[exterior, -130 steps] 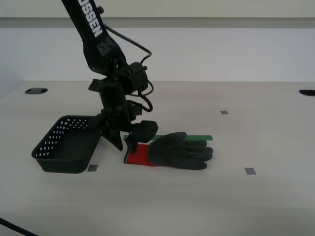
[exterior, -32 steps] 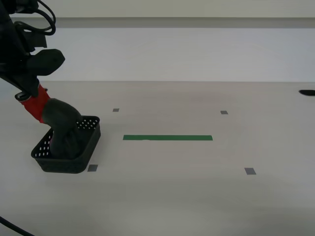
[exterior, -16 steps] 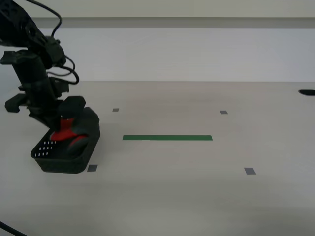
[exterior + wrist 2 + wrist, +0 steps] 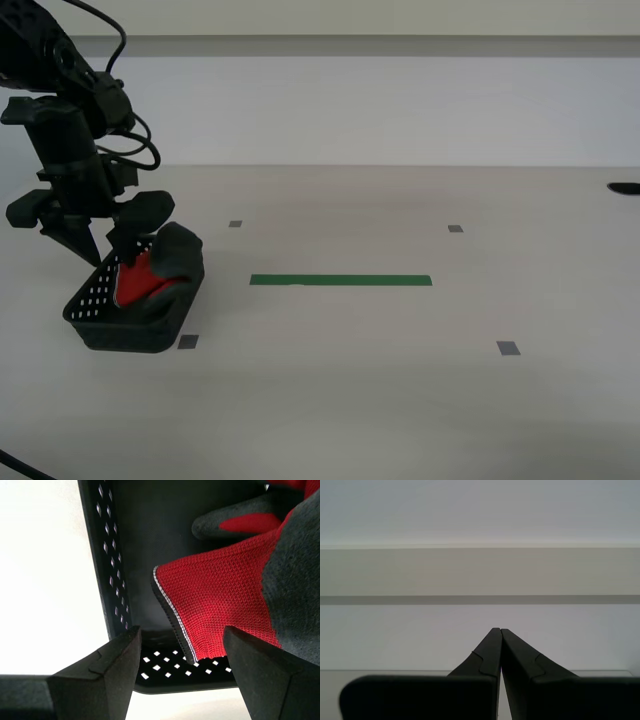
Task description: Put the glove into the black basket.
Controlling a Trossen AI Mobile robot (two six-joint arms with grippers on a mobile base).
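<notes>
Glove (image 4: 150, 272), red knit cuff, slumps in perforated black basket (image 4: 110, 325)

The room is bright with soft, even light, the black basket (image 4: 135, 305) casts only a faint shadow on the pale table (image 4: 400, 380), and the table at the left of the second wrist view glares plain white.

My second gripper (image 4: 182, 667) hangs just above the basket (image 4: 117, 580), jaws spread wide, nothing between the fingertips (image 4: 117, 652). The glove (image 4: 235, 590) lies inside the basket, red cuff toward the gripper, its edge trimmed in grey and white. Dark rubbery palm fills one side; one finger curls against the basket floor.
</notes>
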